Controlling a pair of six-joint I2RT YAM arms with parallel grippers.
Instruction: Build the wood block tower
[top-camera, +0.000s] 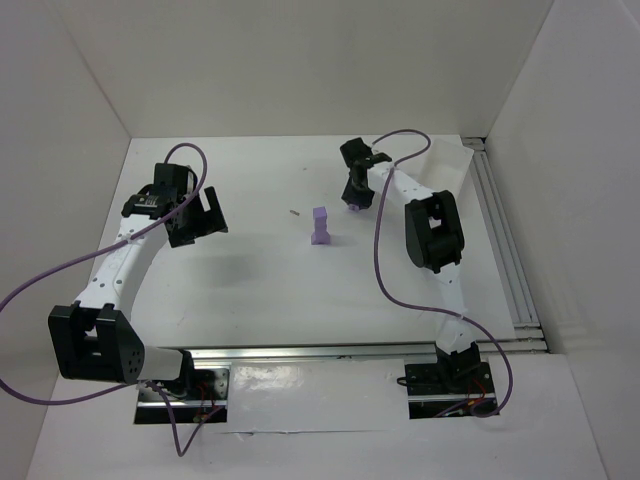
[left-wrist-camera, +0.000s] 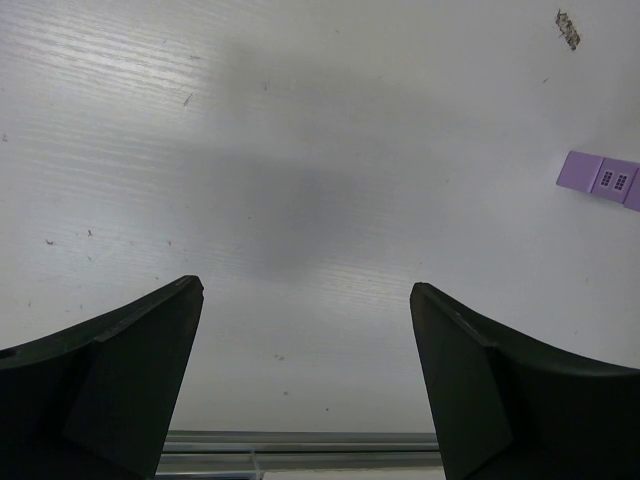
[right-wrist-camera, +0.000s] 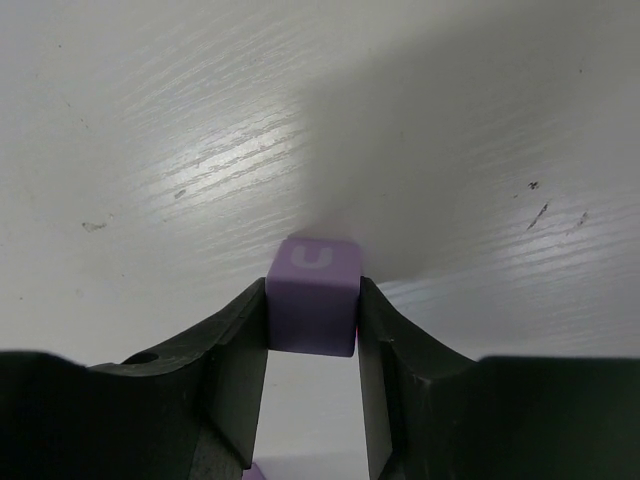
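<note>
The tower (top-camera: 321, 228) is a short upright column of lilac wood blocks on a slightly wider base, at the middle of the white table. It also shows at the right edge of the left wrist view (left-wrist-camera: 600, 178). My right gripper (top-camera: 352, 203) is behind and to the right of the tower, pointing down. In the right wrist view it (right-wrist-camera: 312, 305) is shut on one lilac cube (right-wrist-camera: 312, 275) with a white "U" on its face, close over the table. My left gripper (top-camera: 196, 220) is to the left of the tower, open and empty (left-wrist-camera: 305, 330).
A small dark speck (top-camera: 293, 212) lies left of the tower. A white sheet (top-camera: 445, 160) lies at the back right. Metal rails run along the right side (top-camera: 500, 250) and the near edge (top-camera: 300, 352). White walls enclose the table.
</note>
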